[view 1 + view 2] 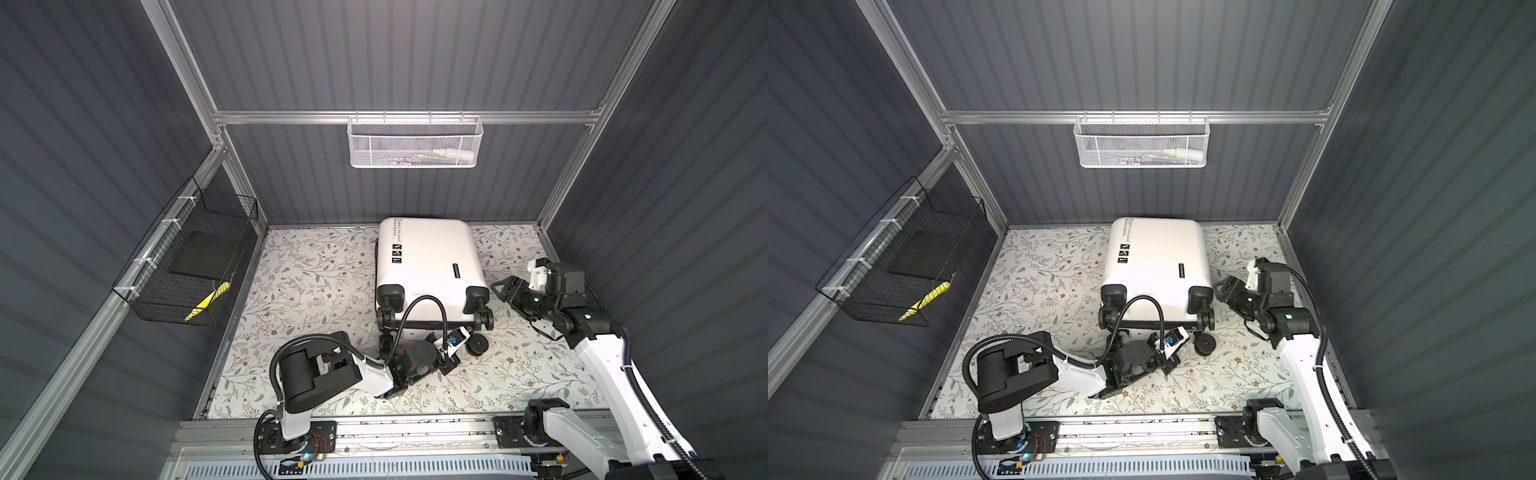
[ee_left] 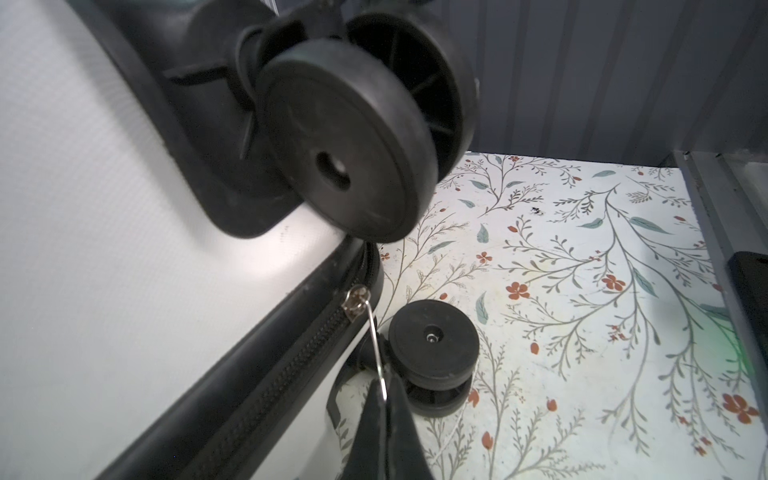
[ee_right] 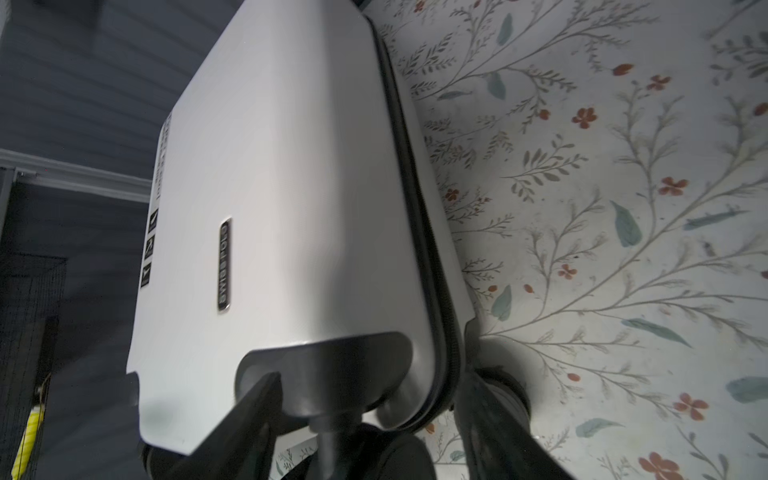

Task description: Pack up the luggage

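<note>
The suitcase (image 1: pixel 428 257) lies flat, lid shut, on the flowered table (image 1: pixel 316 274). At its wheel end our left gripper (image 2: pixel 386 392) is clamped on the wire zipper pull (image 2: pixel 373 332). Our right gripper (image 1: pixel 503 286) stands beside the suitcase, jaws apart. We should draw the pull along the zipper track, not outward, keeping the wire tight.

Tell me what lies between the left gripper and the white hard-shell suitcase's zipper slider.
A thin silver wire pull, pinched by the left gripper, reaches the slider: left wrist view.
</note>
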